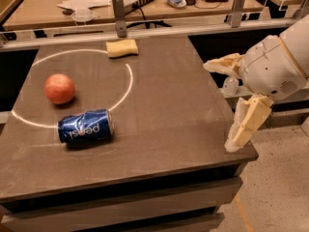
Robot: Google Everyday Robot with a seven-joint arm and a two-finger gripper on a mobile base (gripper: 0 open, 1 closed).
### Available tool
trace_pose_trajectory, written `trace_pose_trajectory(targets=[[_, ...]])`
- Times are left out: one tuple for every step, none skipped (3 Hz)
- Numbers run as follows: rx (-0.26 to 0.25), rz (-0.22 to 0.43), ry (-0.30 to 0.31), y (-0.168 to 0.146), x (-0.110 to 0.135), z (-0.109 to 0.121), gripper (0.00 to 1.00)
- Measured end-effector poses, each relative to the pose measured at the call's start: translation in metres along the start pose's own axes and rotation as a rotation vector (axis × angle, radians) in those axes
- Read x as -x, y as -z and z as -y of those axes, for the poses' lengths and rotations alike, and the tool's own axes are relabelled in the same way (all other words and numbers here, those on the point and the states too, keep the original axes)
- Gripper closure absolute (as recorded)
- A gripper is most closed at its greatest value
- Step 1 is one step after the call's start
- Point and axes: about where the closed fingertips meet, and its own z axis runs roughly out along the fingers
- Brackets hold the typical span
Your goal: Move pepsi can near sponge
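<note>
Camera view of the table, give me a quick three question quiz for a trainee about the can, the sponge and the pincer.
1. True or false: the can lies on its side, apart from the sponge.
2. Which is nearest the can? A the sponge, B the apple, C the pincer.
3. Where is the pincer, and is it holding anything?
Key: 1 true. 2 B. 3 It hangs open by the table's edge at the picture's right, holding nothing.
</note>
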Motion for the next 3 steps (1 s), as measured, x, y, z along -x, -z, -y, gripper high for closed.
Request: trace_pose_trajectory(targets=[[0.000, 0.001, -0.010, -0.003, 0.001, 0.000, 0.00], [-0.001, 0.002, -0.031, -0.009, 0.003, -0.001, 0.00], [0.022, 0.173, -0.046, -0.065, 0.024, 0.001, 0.00]])
